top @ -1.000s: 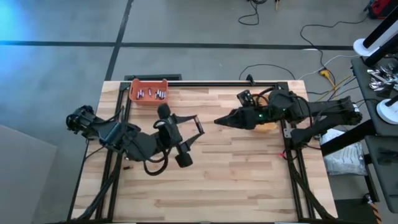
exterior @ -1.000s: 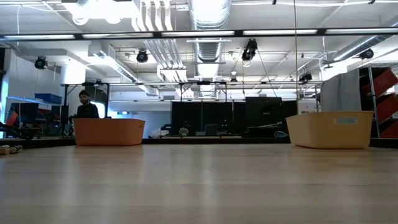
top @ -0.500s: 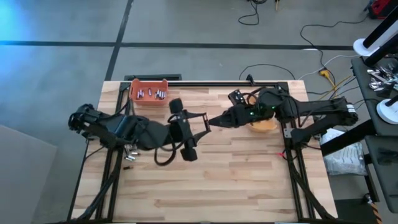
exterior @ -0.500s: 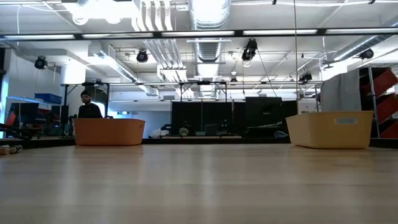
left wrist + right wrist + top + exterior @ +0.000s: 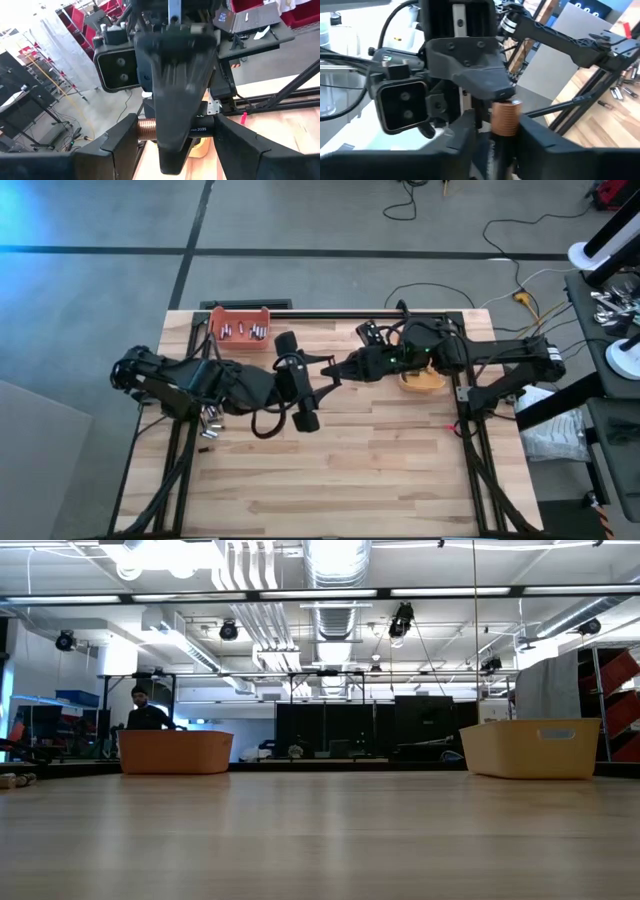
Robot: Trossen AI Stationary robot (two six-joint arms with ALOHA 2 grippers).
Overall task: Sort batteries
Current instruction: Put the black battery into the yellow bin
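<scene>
One battery (image 5: pixel 201 130), with a copper end and a dark body, hangs in the air over the table's middle. Both grippers are shut on it. My left gripper (image 5: pixel 324 369) reaches in from the table's left. My right gripper (image 5: pixel 339 370) reaches in from the right and meets it tip to tip. The right wrist view shows the battery's copper end (image 5: pixel 506 119) between my right gripper's (image 5: pixel 496 137) fingers. Several batteries lie in the orange bin (image 5: pixel 238 326). A few more batteries (image 5: pixel 210 421) lie loose at the table's left edge. My left gripper holds the battery end to end: the copper end (image 5: pixel 146 129) is against one finger and the dark end (image 5: pixel 211 131) against the other. The fingers come level from the table's left. The battery is lifted clear of the table. My right gripper pinches the battery's middle, coming level from the table's right with its fingers (image 5: pixel 172 100) across the battery. The copper end (image 5: pixel 506 116) sticks out past the fingers. The gripper itself hides the pads' exact place.
The orange bin (image 5: pixel 176 751) stands at the far left of the table. The yellow bin (image 5: pixel 530 747) stands at the right, mostly hidden under my right arm in the high view. A person (image 5: pixel 148 712) is in the room beyond. The near half of the wooden table (image 5: pixel 340 470) is bare.
My left gripper has swung toward the table's right and far edge, rolling a little. My right gripper has moved toward the table's left. The two now meet over the middle.
</scene>
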